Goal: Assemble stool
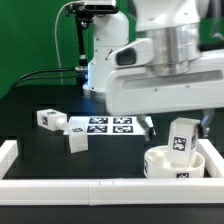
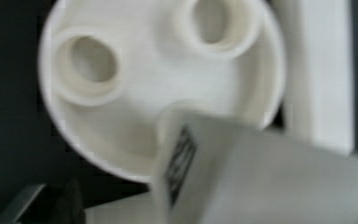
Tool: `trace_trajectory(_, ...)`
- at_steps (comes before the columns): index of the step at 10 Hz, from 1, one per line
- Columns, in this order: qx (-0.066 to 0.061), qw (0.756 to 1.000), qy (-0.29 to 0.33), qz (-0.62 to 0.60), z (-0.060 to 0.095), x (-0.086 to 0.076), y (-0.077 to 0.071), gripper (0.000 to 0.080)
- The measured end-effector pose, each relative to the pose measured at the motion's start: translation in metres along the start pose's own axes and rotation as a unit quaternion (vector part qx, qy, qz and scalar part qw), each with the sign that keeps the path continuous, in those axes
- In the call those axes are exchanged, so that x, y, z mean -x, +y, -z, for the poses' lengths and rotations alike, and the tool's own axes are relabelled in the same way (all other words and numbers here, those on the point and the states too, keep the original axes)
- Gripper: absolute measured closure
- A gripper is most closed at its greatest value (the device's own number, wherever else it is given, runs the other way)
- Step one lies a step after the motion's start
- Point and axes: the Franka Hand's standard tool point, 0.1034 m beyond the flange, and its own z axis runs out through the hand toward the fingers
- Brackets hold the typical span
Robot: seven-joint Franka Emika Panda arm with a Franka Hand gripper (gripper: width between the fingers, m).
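The white round seat (image 1: 160, 166) lies at the exterior view's lower right, against the front rail. One white leg (image 1: 182, 140) with a tag stands upright on it. My gripper (image 1: 177, 126) hangs over that leg with a dark finger (image 1: 148, 125) on each side, open, with a gap to the leg. In the wrist view the seat (image 2: 140, 110) shows two round holes, and the leg (image 2: 265, 170) rises blurred and close. One dark finger (image 2: 25, 205) shows apart from the leg; the other is hidden. Two loose legs (image 1: 49, 118) (image 1: 77, 141) lie at the exterior view's left.
The marker board (image 1: 105, 125) lies mid-table behind the seat. White border rails run along the front (image 1: 90, 190) and the exterior view's left (image 1: 8, 152). The arm's body (image 1: 160, 70) fills the upper right.
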Motion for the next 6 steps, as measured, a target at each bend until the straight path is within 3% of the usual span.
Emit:
trace_trajectory(1, 0.000, 1.000, 0.000, -0.009, 0.0006, -0.0008, 0.0024, 0.0151)
trace_trajectory(2, 0.000, 1.000, -0.001, -0.015, 0.0000, 0.0003, -0.0006, 0.0281)
trace_trajectory(3, -0.001, 1.000, -0.001, -0.019, 0.0000, 0.0003, -0.0006, 0.0281)
trace_trajectory(4, -0.002, 0.999, -0.001, -0.052, -0.0001, 0.0005, -0.0011, 0.0458)
trace_trajectory(6, -0.002, 0.993, -0.001, -0.116, -0.0003, 0.0008, -0.0019, 0.0460)
